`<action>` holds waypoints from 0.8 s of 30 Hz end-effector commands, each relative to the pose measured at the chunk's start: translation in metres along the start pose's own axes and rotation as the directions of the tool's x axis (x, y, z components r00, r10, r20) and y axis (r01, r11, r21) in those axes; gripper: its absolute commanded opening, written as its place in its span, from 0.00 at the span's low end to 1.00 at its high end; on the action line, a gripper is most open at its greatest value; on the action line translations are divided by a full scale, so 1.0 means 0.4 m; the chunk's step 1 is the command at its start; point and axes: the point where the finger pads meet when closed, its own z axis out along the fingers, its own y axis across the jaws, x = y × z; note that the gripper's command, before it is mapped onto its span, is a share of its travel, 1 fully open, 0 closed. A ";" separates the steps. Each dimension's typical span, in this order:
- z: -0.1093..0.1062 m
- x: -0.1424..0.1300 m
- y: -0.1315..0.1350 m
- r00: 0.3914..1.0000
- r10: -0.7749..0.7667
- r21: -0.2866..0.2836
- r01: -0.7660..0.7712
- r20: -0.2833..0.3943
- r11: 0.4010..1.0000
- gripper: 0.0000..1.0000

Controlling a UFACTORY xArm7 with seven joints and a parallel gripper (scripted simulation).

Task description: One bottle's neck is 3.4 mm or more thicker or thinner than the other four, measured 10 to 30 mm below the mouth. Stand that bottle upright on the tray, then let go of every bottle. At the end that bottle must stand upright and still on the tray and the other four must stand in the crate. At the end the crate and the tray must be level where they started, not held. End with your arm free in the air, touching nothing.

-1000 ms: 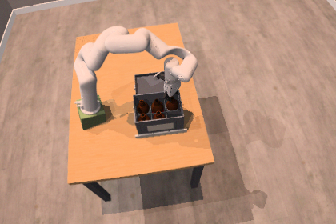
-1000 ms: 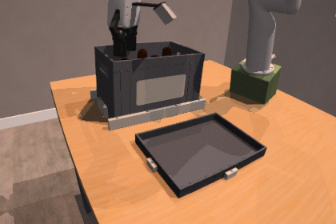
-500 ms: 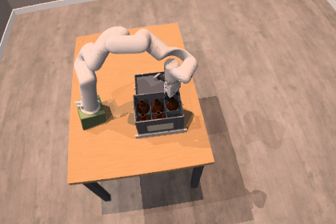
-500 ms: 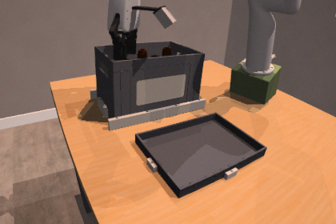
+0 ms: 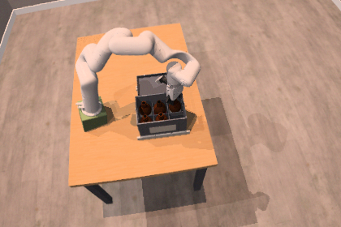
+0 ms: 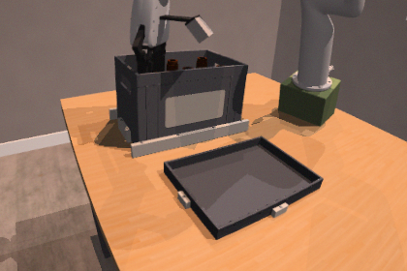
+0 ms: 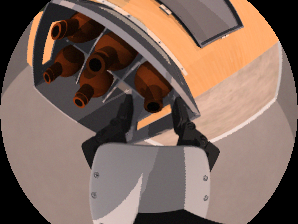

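The grey crate [image 5: 143, 128] [image 6: 131, 105] holds brown bottles in its compartments. One bottle [image 5: 174, 106] [image 7: 150, 82] is in the corner compartment on the tray's side, farthest from the arm's base. My gripper [image 5: 174, 99] [image 6: 152, 64] [image 7: 153, 102] is open and reaches into the crate, one finger on each side of that bottle's neck, with a gap visible on both sides in the wrist view. Other bottles [image 5: 144, 109] [image 5: 159, 108] [image 5: 161, 117] [image 7: 62, 62] stand in the crate. The tray [image 5: 150, 88] [image 6: 233, 178] [image 7: 212, 20] lies flat beside the crate and is empty. Neck thicknesses cannot be told apart.
Crate walls and dividers stand close around the fingers. A pale rail [image 5: 162, 134] [image 6: 194, 137] runs along the crate's base. The green block [image 5: 94, 122] [image 6: 307, 103] under the arm's base stands on the wooden table [image 5: 122, 157] [image 6: 359, 207].
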 end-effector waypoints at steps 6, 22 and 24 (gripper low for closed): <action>0.020 -0.002 0.001 1.000 0.000 -0.002 0.000 0.002 1.000 0.65; 0.032 -0.002 0.001 1.000 0.000 -0.002 0.000 0.002 1.000 0.65; 0.032 -0.002 0.001 1.000 0.000 -0.002 0.000 0.002 1.000 0.65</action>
